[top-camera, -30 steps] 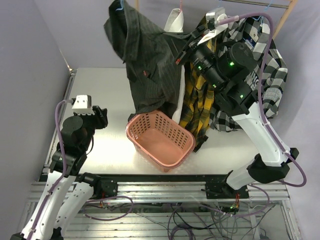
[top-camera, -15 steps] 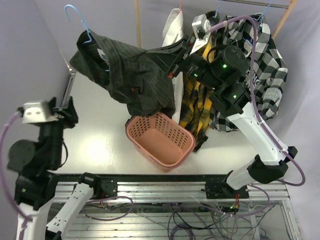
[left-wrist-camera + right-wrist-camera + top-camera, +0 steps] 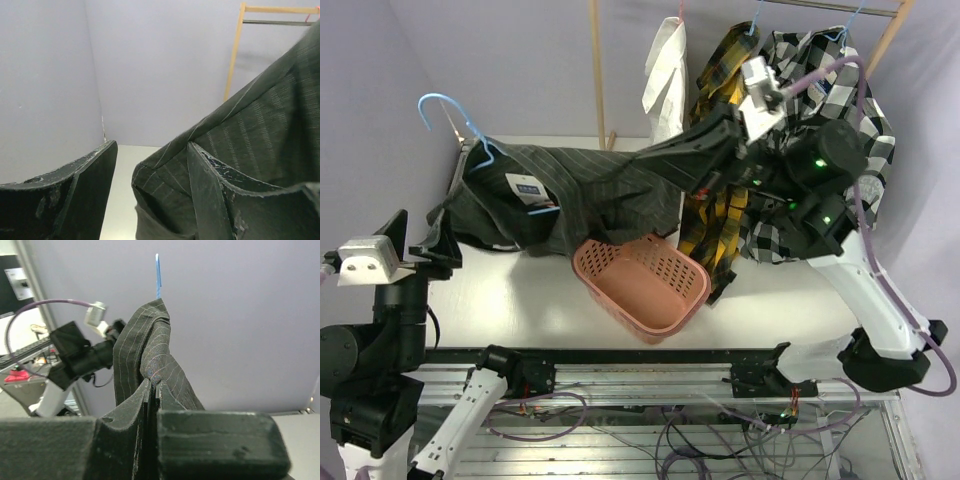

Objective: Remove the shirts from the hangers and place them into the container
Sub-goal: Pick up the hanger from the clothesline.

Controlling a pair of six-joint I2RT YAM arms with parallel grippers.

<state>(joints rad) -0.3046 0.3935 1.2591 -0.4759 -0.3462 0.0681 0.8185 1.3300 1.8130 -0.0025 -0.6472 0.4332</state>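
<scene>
Change over the last second: the pinstriped shirt (image 3: 590, 195) has come off the rack (image 3: 596, 70) and swung down to the left. It is now stretched from the right gripper (image 3: 705, 168), above the middle of the table (image 3: 520, 290), out to the table's far left corner. One fold sags to the far rim of the basket (image 3: 578, 270); whether it touches, I cannot tell. The basket sits mid table toward the near edge, with nothing in it.

Right gripper: jaws pressed together on a bunched ridge of the pinstriped cloth, clear in the right wrist view.
Left gripper (image 3: 420, 245): has moved left and risen high over the left edge with jaws spread. Nothing is between them; the shirt lies just beyond.

The blue hanger (image 3: 470, 135) is still inside the shirt, its hook standing up over the far left corner.

Judgement: the first shirt is freed from the rack but not from its wire. The left arm looks placed to take the hanger or collar next. The white shirt (image 3: 665, 75), plaid shirt (image 3: 715, 200) and checked shirt (image 3: 860, 150) still hang at the far edge.
</scene>
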